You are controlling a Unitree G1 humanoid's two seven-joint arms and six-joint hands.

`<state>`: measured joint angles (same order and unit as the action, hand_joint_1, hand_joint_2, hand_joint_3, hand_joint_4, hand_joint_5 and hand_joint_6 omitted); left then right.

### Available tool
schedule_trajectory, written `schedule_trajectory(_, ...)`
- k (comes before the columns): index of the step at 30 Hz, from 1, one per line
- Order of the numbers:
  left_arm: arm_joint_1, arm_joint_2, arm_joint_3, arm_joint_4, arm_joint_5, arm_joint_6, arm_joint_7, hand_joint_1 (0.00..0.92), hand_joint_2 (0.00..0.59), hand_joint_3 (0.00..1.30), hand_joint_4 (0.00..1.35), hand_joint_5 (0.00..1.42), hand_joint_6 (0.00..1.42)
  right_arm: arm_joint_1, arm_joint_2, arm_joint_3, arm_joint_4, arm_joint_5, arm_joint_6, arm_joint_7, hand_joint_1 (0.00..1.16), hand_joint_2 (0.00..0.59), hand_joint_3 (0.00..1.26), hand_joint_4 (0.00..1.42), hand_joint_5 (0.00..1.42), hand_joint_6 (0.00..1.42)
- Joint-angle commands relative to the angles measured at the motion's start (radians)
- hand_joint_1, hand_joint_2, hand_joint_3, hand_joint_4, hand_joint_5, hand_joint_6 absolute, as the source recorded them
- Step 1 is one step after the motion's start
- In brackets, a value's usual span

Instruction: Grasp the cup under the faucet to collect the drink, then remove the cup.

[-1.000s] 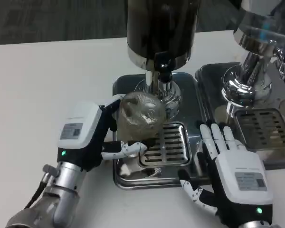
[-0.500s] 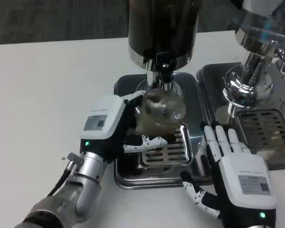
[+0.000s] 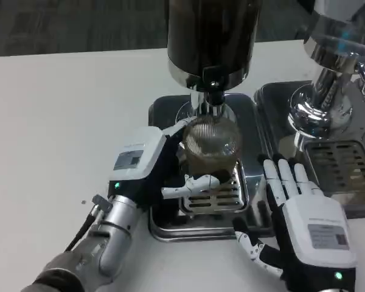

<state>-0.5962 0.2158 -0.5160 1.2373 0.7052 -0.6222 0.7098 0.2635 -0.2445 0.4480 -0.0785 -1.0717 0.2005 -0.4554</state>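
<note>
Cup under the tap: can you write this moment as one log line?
left robot hand: holds cup | cup: below faucet, above drip tray | right robot hand: open, fingers spread, on tray edge

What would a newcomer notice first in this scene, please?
The left hand holding a clear ribbed plastic cup under the dark dispenser's faucet, over the steel drip tray. The right hand lies flat and open beside the tray.
</note>
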Motion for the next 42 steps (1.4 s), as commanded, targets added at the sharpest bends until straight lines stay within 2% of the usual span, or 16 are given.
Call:
schedule_trajectory(1,0.016,0.016,-0.006,0.009,-0.007,-0.023,-0.064,0.078,0.030,0.07,0.22,0.67,0.90,-0.002,-0.004,-0.006,0.006,0.011,-0.004,0.010,0.42,0.374,0.01,0.00,0.00,0.16)
schedule_trajectory(5,0.026,0.038,0.002,-0.005,-0.022,-0.049,-0.053,0.010,0.003,0.05,0.19,0.62,0.81,-0.008,-0.006,-0.011,0.011,0.018,-0.007,0.010,0.43,0.374,0.01,0.00,0.00,0.16)
schedule_trajectory(8,0.043,0.062,0.018,-0.025,-0.038,-0.086,-0.045,0.000,0.000,0.04,0.17,0.57,0.72,-0.007,-0.008,-0.023,0.011,0.032,-0.010,0.007,0.43,0.372,0.01,0.00,0.00,0.16)
schedule_trajectory(14,0.119,0.156,0.091,-0.103,-0.113,-0.231,-0.104,0.000,0.000,0.00,0.17,0.52,0.64,-0.008,-0.009,-0.075,0.017,0.114,-0.037,0.008,0.42,0.368,0.01,0.00,0.00,0.16)
schedule_trajectory(18,0.195,0.212,0.161,-0.225,-0.158,-0.299,-0.104,0.000,0.000,0.00,0.20,0.51,0.60,-0.023,-0.011,-0.101,0.032,0.164,-0.065,0.006,0.42,0.365,0.01,0.00,0.00,0.16)
schedule_trajectory(22,0.246,0.236,0.216,-0.342,-0.192,-0.326,-0.148,0.000,0.000,0.00,0.01,0.28,0.25,-0.040,-0.007,-0.123,0.068,0.223,-0.097,0.010,0.42,0.362,0.00,0.00,0.00,0.16)
schedule_trajectory(23,0.258,0.246,0.230,-0.380,-0.221,-0.346,-0.181,0.000,0.007,0.00,0.00,0.24,0.19,-0.043,-0.007,-0.126,0.075,0.232,-0.102,0.009,0.42,0.358,0.00,0.00,0.00,0.16)
schedule_trajectory(28,0.299,0.255,0.284,-0.526,-0.354,-0.390,-0.343,0.000,0.022,0.00,0.00,0.11,0.05,-0.058,-0.005,-0.129,0.093,0.247,-0.119,0.002,0.42,0.358,0.00,0.00,0.00,0.15)
schedule_trajectory(32,0.317,0.250,0.316,-0.634,-0.468,-0.404,-0.472,0.000,0.027,0.00,0.00,0.05,0.00,-0.065,-0.003,-0.133,0.099,0.248,-0.121,0.000,0.42,0.362,0.00,0.00,0.00,0.15)
schedule_trajectory(36,0.299,0.248,0.316,-0.677,-0.582,-0.386,-0.635,0.000,0.025,0.00,0.00,0.00,0.00,-0.061,-0.001,-0.136,0.096,0.247,-0.120,-0.003,0.42,0.364,0.00,0.00,0.00,0.15)
schedule_trajectory(42,0.239,0.198,0.324,-0.675,-0.684,-0.351,-0.823,0.000,0.023,0.00,0.00,0.01,0.00,-0.057,0.007,-0.140,0.094,0.243,-0.114,-0.011,0.42,0.366,0.00,0.00,0.00,0.15)
